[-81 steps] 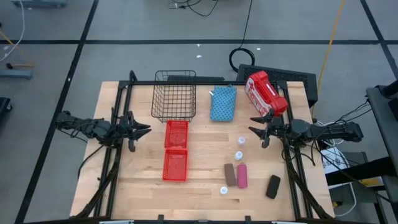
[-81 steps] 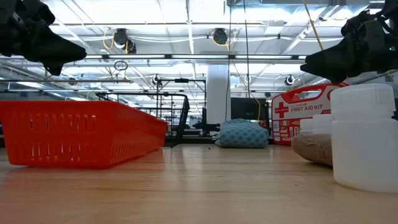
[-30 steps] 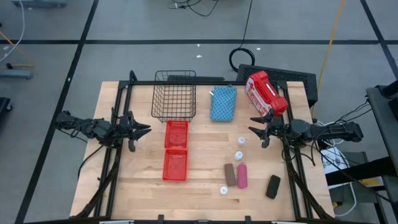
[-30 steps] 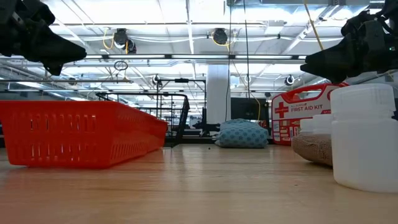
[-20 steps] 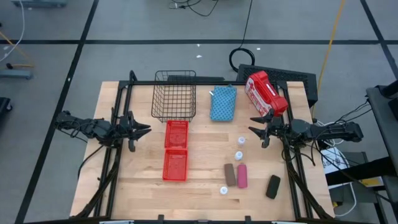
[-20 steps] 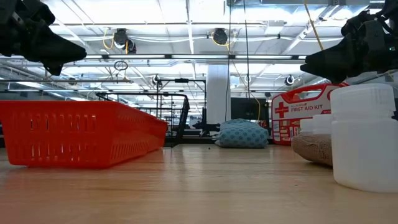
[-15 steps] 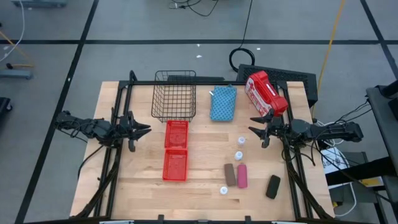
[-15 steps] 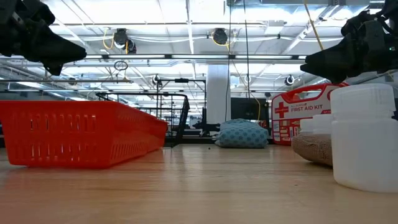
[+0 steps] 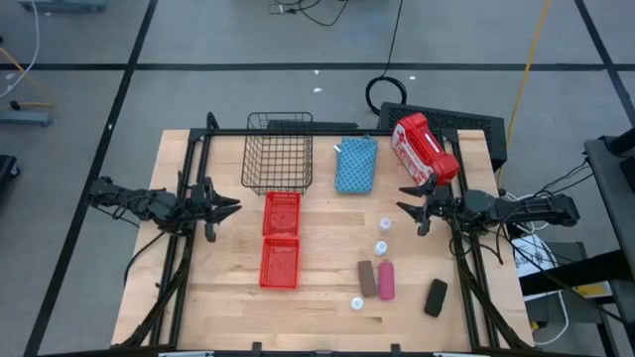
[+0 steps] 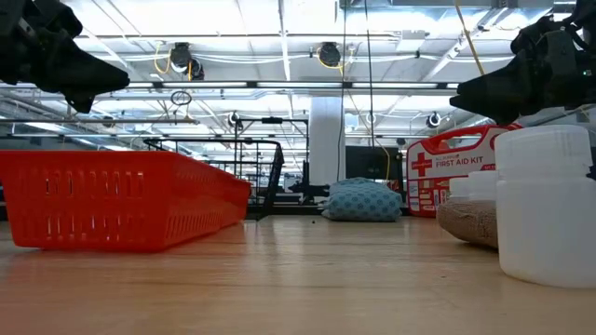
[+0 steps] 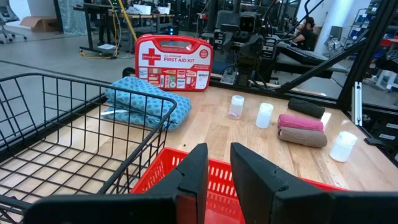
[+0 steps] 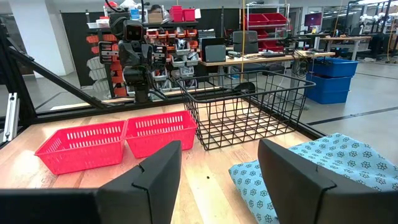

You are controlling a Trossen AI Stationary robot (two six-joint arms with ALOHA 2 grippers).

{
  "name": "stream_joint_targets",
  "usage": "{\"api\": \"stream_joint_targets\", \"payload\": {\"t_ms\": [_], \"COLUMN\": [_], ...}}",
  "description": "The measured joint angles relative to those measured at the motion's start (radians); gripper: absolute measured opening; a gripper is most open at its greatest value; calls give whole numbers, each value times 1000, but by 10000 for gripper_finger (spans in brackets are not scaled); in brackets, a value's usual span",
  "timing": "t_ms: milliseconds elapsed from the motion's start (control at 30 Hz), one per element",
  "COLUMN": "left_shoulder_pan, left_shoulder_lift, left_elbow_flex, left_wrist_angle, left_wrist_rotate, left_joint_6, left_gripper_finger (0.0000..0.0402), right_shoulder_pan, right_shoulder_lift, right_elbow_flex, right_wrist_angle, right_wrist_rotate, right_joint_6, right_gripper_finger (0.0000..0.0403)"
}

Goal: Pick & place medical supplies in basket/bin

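Note:
In the high view the black wire basket (image 9: 279, 151) stands at the far middle. Two red bins (image 9: 282, 213) (image 9: 279, 263) lie in line in front of it. The light-blue pouch (image 9: 356, 165) lies flat to the basket's right. Three white vials (image 9: 384, 225) (image 9: 380, 247) (image 9: 357, 303) stand upright, and the brown (image 9: 366, 279), pink (image 9: 386, 281) and black (image 9: 436, 297) rolls lie near the right front. My left gripper (image 9: 230, 207) hovers left of the bins, with a narrow gap between its fingers (image 11: 217, 155). My right gripper (image 9: 405, 210) hovers right of the vials, half open (image 12: 217, 162).
The red and white first aid case (image 9: 424, 149) stands at the far right corner, just behind my right gripper. A black frame runs along the table's far, left and right edges. Bare wood lies between the bins and the vials.

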Motion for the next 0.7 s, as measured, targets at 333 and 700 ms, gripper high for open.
{"api": "stream_joint_targets", "payload": {"t_ms": [333, 700], "left_shoulder_pan": [0, 0], "left_shoulder_lift": [0, 0], "left_elbow_flex": [0, 0], "left_wrist_angle": [0, 0], "left_wrist_rotate": [0, 0], "left_joint_6": [0, 0], "left_gripper_finger": [74, 74], "right_shoulder_pan": [0, 0], "right_shoulder_lift": [0, 0], "right_elbow_flex": [0, 0], "right_wrist_angle": [1, 16], "right_wrist_rotate": [-1, 123], "right_joint_6": [298, 436], "right_gripper_finger": [201, 199]}}
